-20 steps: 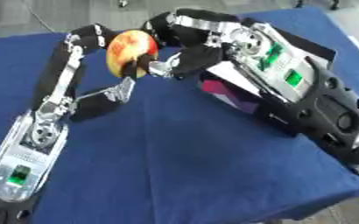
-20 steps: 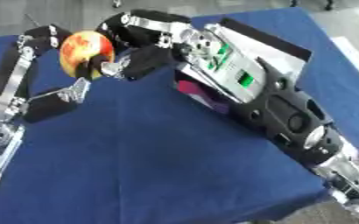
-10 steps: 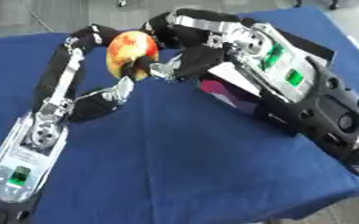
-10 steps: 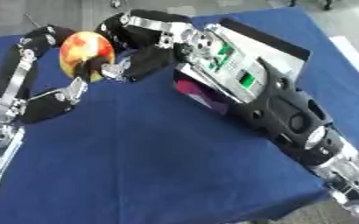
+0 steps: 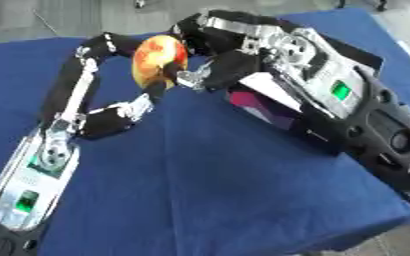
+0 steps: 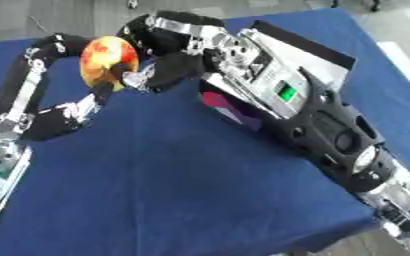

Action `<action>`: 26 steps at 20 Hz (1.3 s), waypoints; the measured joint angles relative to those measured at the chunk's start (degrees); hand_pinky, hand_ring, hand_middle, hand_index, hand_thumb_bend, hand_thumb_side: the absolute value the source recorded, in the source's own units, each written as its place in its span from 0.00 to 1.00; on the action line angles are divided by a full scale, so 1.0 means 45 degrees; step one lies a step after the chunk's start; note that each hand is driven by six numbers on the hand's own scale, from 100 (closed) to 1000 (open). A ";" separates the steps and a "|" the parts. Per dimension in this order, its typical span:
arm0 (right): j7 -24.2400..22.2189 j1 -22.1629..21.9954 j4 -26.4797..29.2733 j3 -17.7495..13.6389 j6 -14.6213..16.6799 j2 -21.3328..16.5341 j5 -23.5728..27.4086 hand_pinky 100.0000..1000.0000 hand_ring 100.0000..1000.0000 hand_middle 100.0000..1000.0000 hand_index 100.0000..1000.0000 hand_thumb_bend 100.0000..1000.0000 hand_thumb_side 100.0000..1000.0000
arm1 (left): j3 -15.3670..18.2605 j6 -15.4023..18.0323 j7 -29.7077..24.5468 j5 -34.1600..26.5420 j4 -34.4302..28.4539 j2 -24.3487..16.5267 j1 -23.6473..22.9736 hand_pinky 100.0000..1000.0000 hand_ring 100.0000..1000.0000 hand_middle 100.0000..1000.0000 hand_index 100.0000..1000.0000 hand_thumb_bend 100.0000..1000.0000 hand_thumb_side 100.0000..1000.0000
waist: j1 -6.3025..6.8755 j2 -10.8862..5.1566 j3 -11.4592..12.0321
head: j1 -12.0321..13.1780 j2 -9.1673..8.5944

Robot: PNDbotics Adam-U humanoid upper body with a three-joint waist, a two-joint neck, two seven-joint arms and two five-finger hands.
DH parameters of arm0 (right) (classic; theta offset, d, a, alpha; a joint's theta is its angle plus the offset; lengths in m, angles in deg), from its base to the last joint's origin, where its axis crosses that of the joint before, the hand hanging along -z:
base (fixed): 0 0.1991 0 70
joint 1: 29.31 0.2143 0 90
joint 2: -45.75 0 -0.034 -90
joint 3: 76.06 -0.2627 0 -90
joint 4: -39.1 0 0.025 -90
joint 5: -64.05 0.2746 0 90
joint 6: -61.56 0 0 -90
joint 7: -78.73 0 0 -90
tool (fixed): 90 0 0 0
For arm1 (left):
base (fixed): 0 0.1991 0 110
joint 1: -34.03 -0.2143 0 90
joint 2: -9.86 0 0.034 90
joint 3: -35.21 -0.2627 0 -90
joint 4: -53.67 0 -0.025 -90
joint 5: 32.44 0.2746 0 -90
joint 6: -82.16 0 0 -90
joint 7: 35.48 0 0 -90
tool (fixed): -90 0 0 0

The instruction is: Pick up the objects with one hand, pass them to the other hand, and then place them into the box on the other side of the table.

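A red and yellow apple [image 5: 157,59] is held up above the far left part of the blue table [image 5: 200,190]. My left hand [image 5: 112,117] reaches up from below. Its long fingers [image 5: 84,75] arch over the apple's left and back, and its thumb presses the apple's lower front. My right hand [image 5: 226,67] comes in from the right with its fingers curled against the apple's right side. The box [image 6: 230,107], white inside with a magenta side, lies under my right arm and is mostly hidden.
My right forearm [image 6: 322,125] crosses the right half of the table diagonally, above the box. The table's right edge [image 5: 401,200] and front corner are close to that arm. Blue cloth stretches across the middle and front.
The apple has shifted slightly to the right, closer into my right hand. Both arms otherwise keep their places.
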 measured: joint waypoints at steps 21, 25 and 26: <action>0.2380 -0.2411 0.0473 -0.2319 0.0241 -0.1890 0.1105 0.85 0.70 0.58 0.52 0.00 0.18 | 0.0978 -0.0957 0.1006 -0.0091 -0.0013 -0.1179 -0.1139 0.80 0.67 0.65 0.75 0.11 0.59 | 0.0009 -0.0006 -0.0618 | 0.0318 -0.0007; 0.3012 -0.3097 0.0292 -0.2845 0.0396 -0.2239 0.1089 0.85 0.70 0.58 0.52 0.00 0.17 | 0.1067 -0.1271 0.1031 -0.0229 -0.0213 -0.1467 -0.1290 0.81 0.67 0.65 0.74 0.08 0.56 | 0.0018 -0.0006 -0.0683 | 0.0044 -0.0010; 0.3160 -0.3247 0.0181 -0.2970 0.0455 -0.2302 0.1050 0.85 0.70 0.58 0.52 0.00 0.17 | 0.1103 -0.1327 0.1029 -0.0262 -0.0268 -0.1525 -0.1305 0.81 0.67 0.65 0.74 0.07 0.56 | 0.0024 -0.0006 -0.0700 | -0.0022 -0.0011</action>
